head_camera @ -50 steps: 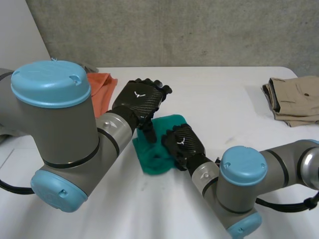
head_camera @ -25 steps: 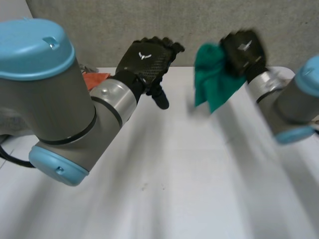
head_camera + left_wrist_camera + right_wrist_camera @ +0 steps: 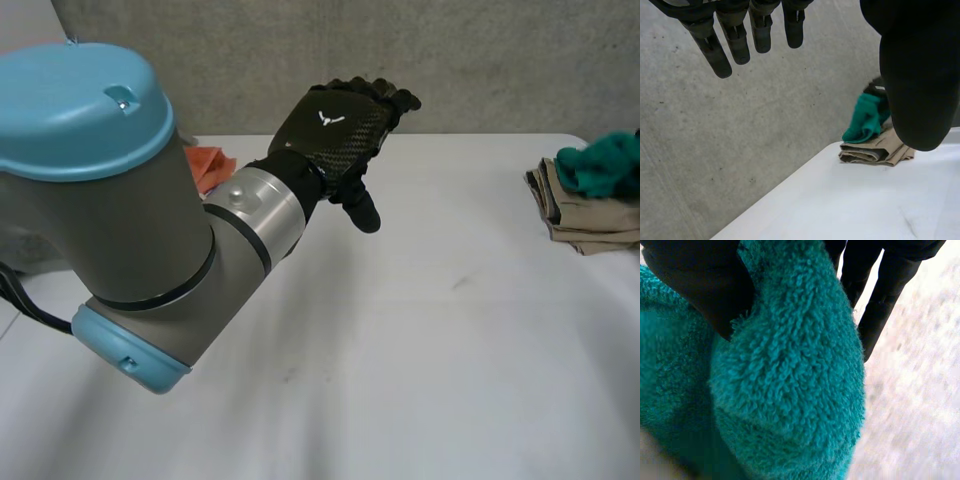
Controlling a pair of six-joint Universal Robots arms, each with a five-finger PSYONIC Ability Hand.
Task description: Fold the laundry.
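One large grey left arm (image 3: 130, 230) with light-blue caps takes the left side of the head view, nearest the camera. Its left hand (image 3: 335, 130) is raised above the white table (image 3: 400, 380) at the upper centre of the frame, with the fingers nearly straight, the thumb pointing down and nothing in its grasp. The left wrist view agrees: the fingers (image 3: 735, 37) hang straight and slightly apart, and the thumb stands well clear of them.

Past the bare middle of the table, an orange cloth (image 3: 207, 165) lies at the upper left of the head view, partly hidden behind the left arm. At the far right edge of that frame a folded khaki stack (image 3: 590, 215) sits on the table, and the teal towel (image 3: 605, 165) rests bunched on top of it. In the left wrist view the same pair lies beyond the thumb, the towel draping down onto the khaki stack close to the table's edge.

In the right wrist view the right hand (image 3: 695, 285) has hold of the towel. Its thumb presses into one side of a thick fluffy fold, and its straight fingers (image 3: 880, 305) run along the other side, so the fold is pinched between them.

Farthest back, a grey concrete wall (image 3: 450, 60) stands behind the table across the top of the head view.
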